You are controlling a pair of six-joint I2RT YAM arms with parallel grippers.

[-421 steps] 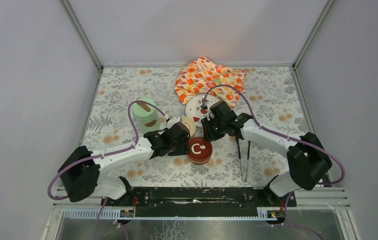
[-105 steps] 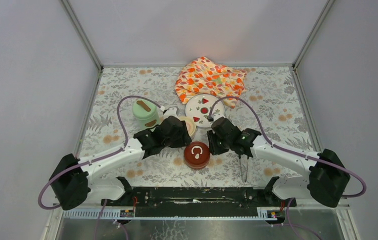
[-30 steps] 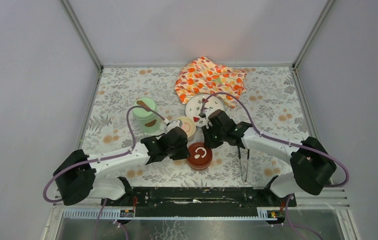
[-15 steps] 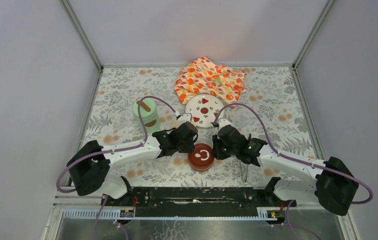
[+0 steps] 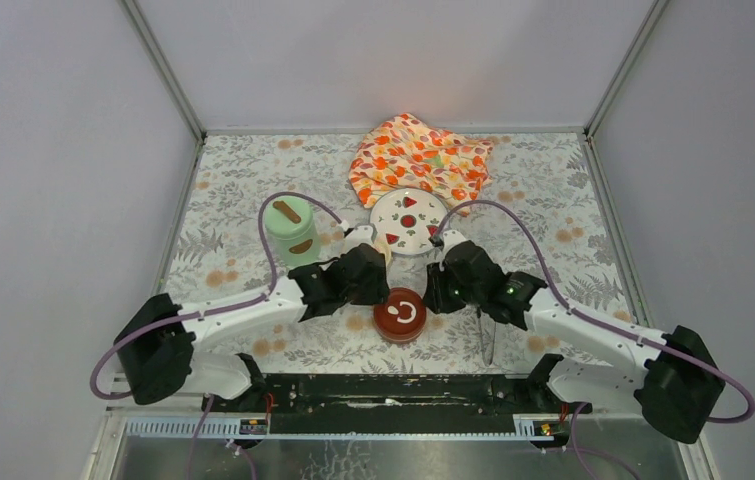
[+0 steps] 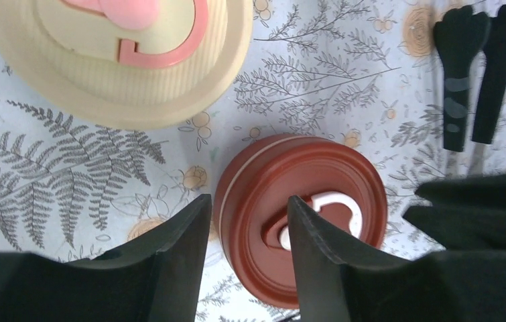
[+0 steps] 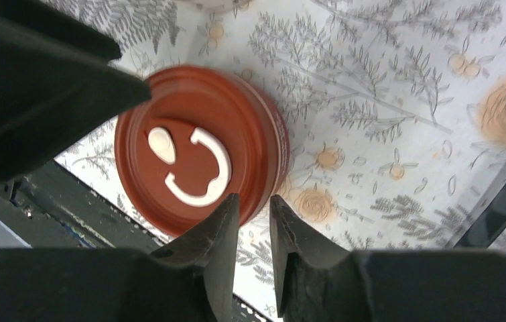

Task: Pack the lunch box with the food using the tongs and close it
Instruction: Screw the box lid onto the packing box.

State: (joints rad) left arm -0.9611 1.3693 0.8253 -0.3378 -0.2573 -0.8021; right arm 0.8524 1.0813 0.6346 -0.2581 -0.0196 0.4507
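Observation:
The dark red lidded bowl (image 5: 399, 315) of the lunch box stands closed near the front edge. My left gripper (image 6: 248, 199) is open, its jaws astride the left rim of the red lid (image 6: 303, 215). My right gripper (image 7: 253, 199) stands at the right edge of the red lid (image 7: 200, 168), jaws a narrow gap apart with nothing between them. The cream lidded bowl (image 6: 116, 60) lies just behind, mostly hidden under my left gripper (image 5: 373, 288) from above. The mint-green cylinder (image 5: 291, 232) stands closed at left. The tongs (image 5: 486, 335) lie to the right. No food is in view.
A white plate with red fruit prints (image 5: 408, 221) sits behind the bowls, and the orange flower-patterned cloth (image 5: 418, 158) lies bunched at the back. The dark tong tips (image 6: 474, 67) lie side by side on the patterned tabletop. Grey walls enclose the table on three sides.
Over the last second both grippers stayed on either side of the red bowl. The left one now covers the cream bowl from above. The right arm has drawn back toward the front.

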